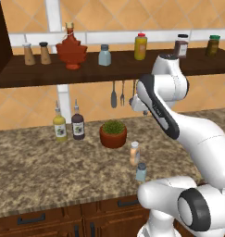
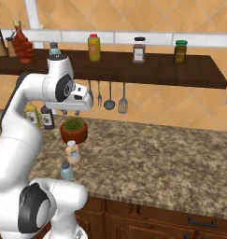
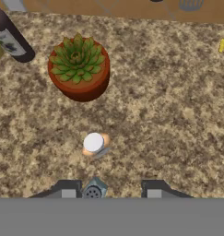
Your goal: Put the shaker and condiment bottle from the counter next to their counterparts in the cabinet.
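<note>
High above the counter, the tool (image 3: 111, 193) hangs partly parted and grasping nothing, not yet aligned with the blue-grey shaker for pickup; the peach condiment bottle (image 3: 96, 144) stands between shaker and potted succulent (image 3: 79, 67) on the bench (image 3: 178, 115)

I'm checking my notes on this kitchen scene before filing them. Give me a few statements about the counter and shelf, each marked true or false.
1. The shaker stands on the counter, close to the condiment bottle. True.
2. The condiment bottle lies tipped on its side. False: it stands upright, its pale cap facing up in the hand view.
3. A lookalike shaker stands on the cabinet right of the red leaf-shaped bottle. True.
4. The gripper is shut on the shaker. False: its fingers are apart above the counter, holding nothing.
5. The potted plant sits on the cabinet shelf. False: it is on the counter, behind the condiment bottle.
</note>
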